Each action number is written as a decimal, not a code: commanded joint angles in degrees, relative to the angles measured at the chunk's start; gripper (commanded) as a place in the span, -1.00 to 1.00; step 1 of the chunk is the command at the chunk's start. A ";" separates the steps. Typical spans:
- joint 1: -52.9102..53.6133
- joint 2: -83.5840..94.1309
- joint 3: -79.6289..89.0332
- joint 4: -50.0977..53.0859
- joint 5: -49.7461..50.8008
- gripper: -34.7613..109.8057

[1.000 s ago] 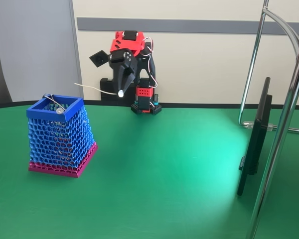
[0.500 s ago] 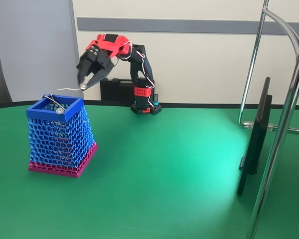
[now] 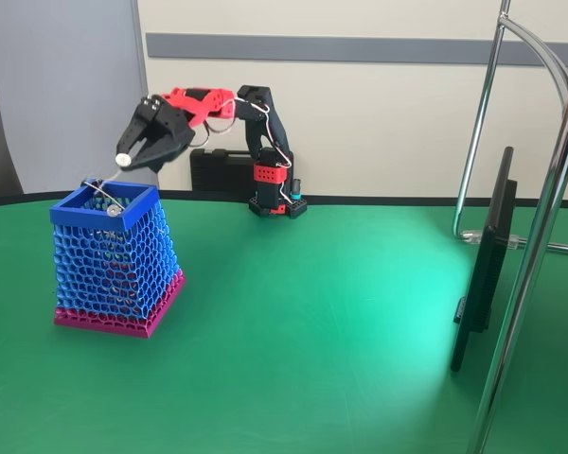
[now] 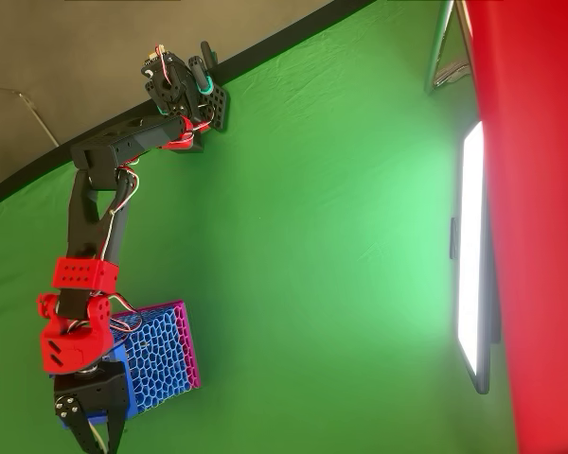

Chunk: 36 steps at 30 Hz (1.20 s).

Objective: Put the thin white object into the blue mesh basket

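Because the thin white object (image 3: pixel 123 161) is light, slim and probably slippery, the pincer (image 3: pixel 131 157) pinches it near the knob end, just above the blue mesh basket (image 3: pixel 114 260) at its 12 o'clock rim. Open green desk (image 3: pixel 312 312) lies toward 3 o'clock; the rim and another thin piece lying across the opening crowd the drop.

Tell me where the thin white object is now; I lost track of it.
In the fixed view, the thin white object is pinched in the gripper, above the blue mesh basket at left.
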 commanded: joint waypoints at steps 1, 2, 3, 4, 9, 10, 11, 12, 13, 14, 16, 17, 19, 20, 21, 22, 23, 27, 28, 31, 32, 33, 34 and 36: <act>0.26 2.72 2.64 -2.99 0.26 -0.51; 0.18 3.52 3.87 -3.69 -0.09 -0.51; 0.26 4.31 5.10 -4.48 -0.26 -0.51; 0.44 5.19 6.06 -4.75 -0.35 -0.51; 1.14 8.09 9.05 -3.78 -1.05 -0.50; 1.32 8.70 9.67 -3.43 -1.23 -0.50; 1.49 9.40 10.28 -3.25 -1.41 -0.50; 1.67 10.11 10.90 -3.16 -1.58 -0.49; 1.93 10.81 11.51 -3.16 -1.76 -0.48; 2.29 11.43 11.95 -2.99 -2.02 -0.47; 3.16 12.83 13.27 -2.99 -1.85 -0.45; 3.60 13.71 14.33 -3.60 -1.85 -0.44; 4.48 16.26 18.19 -6.24 -2.29 -0.41; 4.92 17.67 20.48 -7.82 -2.64 -0.40; 5.45 18.90 22.50 -9.49 -2.90 -0.40; 5.89 19.69 23.29 -9.93 -3.08 -0.39; 6.33 20.57 23.91 -9.93 -3.25 -0.39; 7.47 23.03 26.98 -12.22 -4.66 -0.39; 7.65 23.29 27.77 -13.36 -4.83 -0.39; 8.00 23.29 28.48 -14.77 -5.62 -0.39; 8.00 23.29 28.48 -14.77 -5.71 -0.39; 7.73 23.20 28.30 -14.77 -6.15 -0.39; 7.47 23.03 27.95 -14.77 -6.50 -0.39; 7.03 22.32 27.16 -14.77 -5.98 -0.39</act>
